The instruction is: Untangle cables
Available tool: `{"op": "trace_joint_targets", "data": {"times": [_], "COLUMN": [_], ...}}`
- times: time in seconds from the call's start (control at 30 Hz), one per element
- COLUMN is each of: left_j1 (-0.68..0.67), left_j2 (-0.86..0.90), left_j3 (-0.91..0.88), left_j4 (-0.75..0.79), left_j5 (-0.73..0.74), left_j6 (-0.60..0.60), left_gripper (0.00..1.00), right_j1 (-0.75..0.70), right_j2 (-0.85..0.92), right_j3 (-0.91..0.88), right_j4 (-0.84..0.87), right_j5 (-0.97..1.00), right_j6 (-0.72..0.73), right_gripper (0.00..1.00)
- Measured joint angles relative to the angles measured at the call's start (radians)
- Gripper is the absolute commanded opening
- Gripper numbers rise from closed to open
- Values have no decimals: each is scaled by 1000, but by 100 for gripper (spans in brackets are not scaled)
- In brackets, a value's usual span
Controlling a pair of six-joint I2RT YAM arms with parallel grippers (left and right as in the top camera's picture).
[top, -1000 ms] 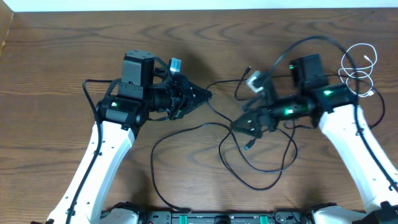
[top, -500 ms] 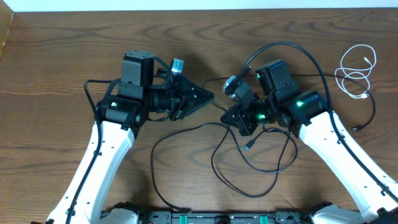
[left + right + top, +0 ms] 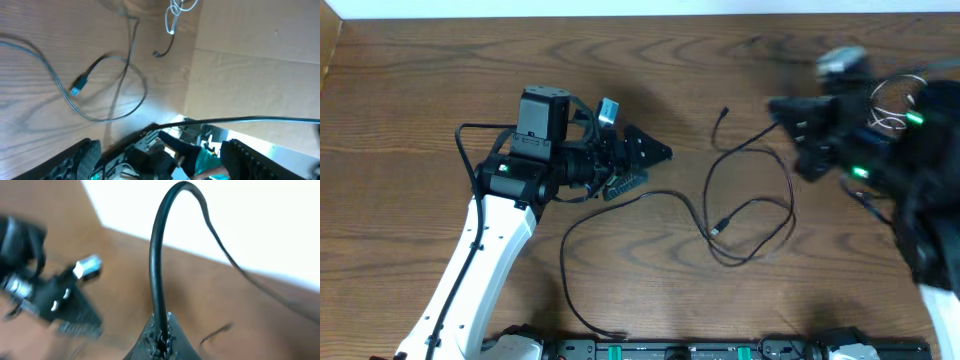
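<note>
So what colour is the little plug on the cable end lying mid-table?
Blue. The plug shows best in the left wrist view, where it is closest.

no readable text, no labels, brands or numbers visible

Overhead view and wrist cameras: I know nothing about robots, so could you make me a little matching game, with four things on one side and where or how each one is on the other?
Things
1. left gripper
2. right gripper
3. white cable
4. black cable loop

Place or state
A. lying flat in the middle of the table
B. open, fingers spread apart
C. shut on a black cable
D. coiled at the table's far right

Pairs: 1-B, 2-C, 3-D, 4-A
</note>
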Motion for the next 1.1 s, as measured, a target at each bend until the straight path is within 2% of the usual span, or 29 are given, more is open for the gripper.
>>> {"op": "trace_joint_targets", "data": {"times": [0.27, 0.4, 0.53, 0.73, 0.93, 1.1], "left_j1": [0, 0, 0, 0, 0, 0], "left_j2": [0, 0, 0, -1, -1, -1], "left_j3": [0, -1, -13, -48, -74, -78], "left_j4": [-69, -169, -244, -296, -299, -299], "left_j5": [-50, -150, -262, -346, -371, -385], "left_j6": [64, 101, 130, 195, 239, 266], "left_gripper": [82, 82, 82, 82, 82, 82], "right_j1": [-134, -156, -163, -197, -382, -540], "right_j2": [-100, -103, -92, -20, 68, 119], "right_j3": [2, 2, 2, 2, 2, 2], "right_j4": [238, 301, 290, 275, 290, 177], "right_j5": [195, 286, 449, 866, 1148, 1188], "right_j6": [36, 68, 82, 87, 91, 150], "right_gripper": [1, 1, 1, 1, 1, 1]}}
